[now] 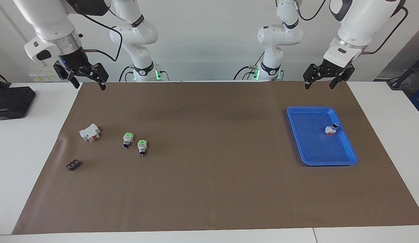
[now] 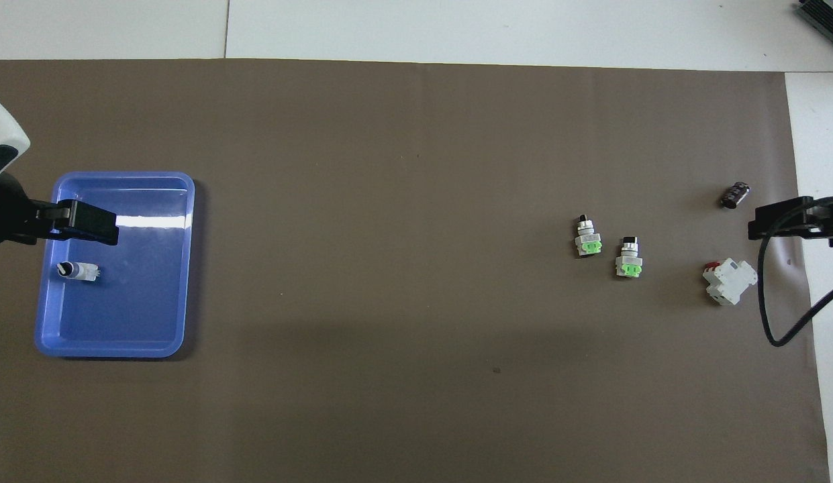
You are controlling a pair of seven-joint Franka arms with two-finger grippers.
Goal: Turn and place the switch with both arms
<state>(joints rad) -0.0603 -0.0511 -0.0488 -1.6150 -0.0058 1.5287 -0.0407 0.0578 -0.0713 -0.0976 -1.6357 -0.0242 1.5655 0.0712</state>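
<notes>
- Facing view: two green-ended switches [image 1: 128, 140] [image 1: 142, 147] are seen lying side by side on the brown mat [image 1: 209, 189], toward the right arm's end. The right gripper [image 1: 88, 79] and left gripper [image 1: 323, 80] are held raised, fingers spread wide, empty.
- Overhead view: a red-ended switch [image 2: 78, 271] is shown lying in the blue tray [image 2: 154, 335]. A white block [image 2: 729, 281] and a small dark part [image 2: 735, 194] are seen beside the green pair.

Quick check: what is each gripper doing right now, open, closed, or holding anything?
Left gripper: open, holding nothing, raised over the mat edge near the blue tray.
Right gripper: open, holding nothing, raised over the mat edge at its own end.
</notes>
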